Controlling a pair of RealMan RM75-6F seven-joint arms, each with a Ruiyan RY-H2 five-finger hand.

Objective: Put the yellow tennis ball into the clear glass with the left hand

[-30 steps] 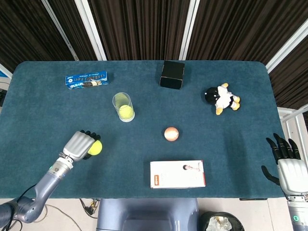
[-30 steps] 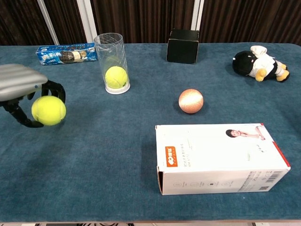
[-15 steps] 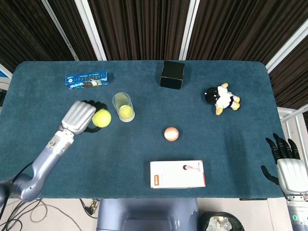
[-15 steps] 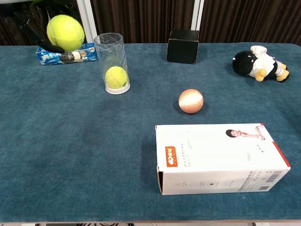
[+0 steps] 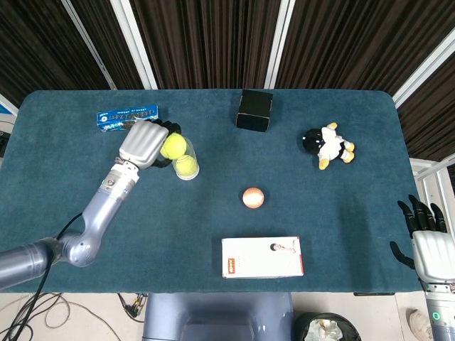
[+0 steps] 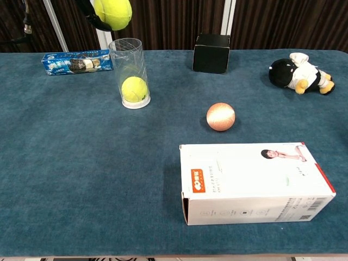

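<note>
My left hand [image 5: 146, 143] holds a yellow tennis ball [image 5: 173, 146] in the air, just left of and above the clear glass [image 5: 183, 160]. In the chest view the held tennis ball [image 6: 112, 13] hangs at the top edge, over the glass [image 6: 129, 70], with only dark fingertips [image 6: 92, 19] showing beside it. A second yellow ball [image 6: 134, 88] lies at the bottom of the glass. My right hand [image 5: 429, 244] rests off the table's near right corner, fingers apart and holding nothing.
A blue biscuit pack [image 5: 127, 118] lies behind the glass to the left. A black box [image 5: 254, 110] stands at the back, a plush penguin [image 5: 327, 145] at the right. An orange ball [image 5: 253, 197] and a white carton [image 5: 262, 257] lie nearer the front.
My left hand has carried the tennis ball up from low over the front left of the table, then away and to the right, to just above the glass. The right hand stays put.
</note>
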